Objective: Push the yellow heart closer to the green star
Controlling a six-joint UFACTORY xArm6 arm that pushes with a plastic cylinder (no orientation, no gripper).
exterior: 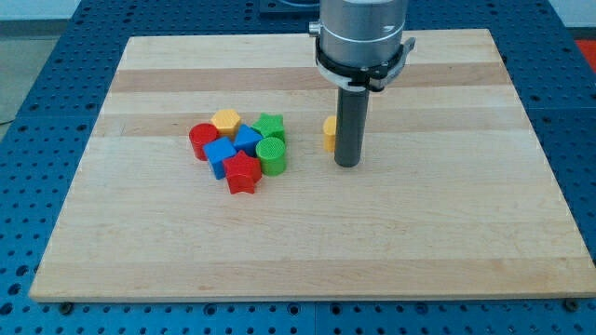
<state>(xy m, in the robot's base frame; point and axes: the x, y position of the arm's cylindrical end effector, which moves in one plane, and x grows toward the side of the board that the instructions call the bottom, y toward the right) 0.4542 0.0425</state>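
The yellow heart [330, 133] lies near the board's middle, mostly hidden behind my rod; only its left edge shows. My tip [347, 164] rests on the board right next to the heart's right side, slightly toward the view's bottom. The green star [270, 126] sits to the left of the heart, at the right top corner of a cluster of blocks. A gap of bare board separates the heart from the star.
The cluster also holds a green cylinder [272, 154], a red star [242, 173], a blue block [221, 154], another blue block [247, 140], a yellow hexagon [225, 121] and a red cylinder [202, 140]. All lie on the wooden board [419, 233].
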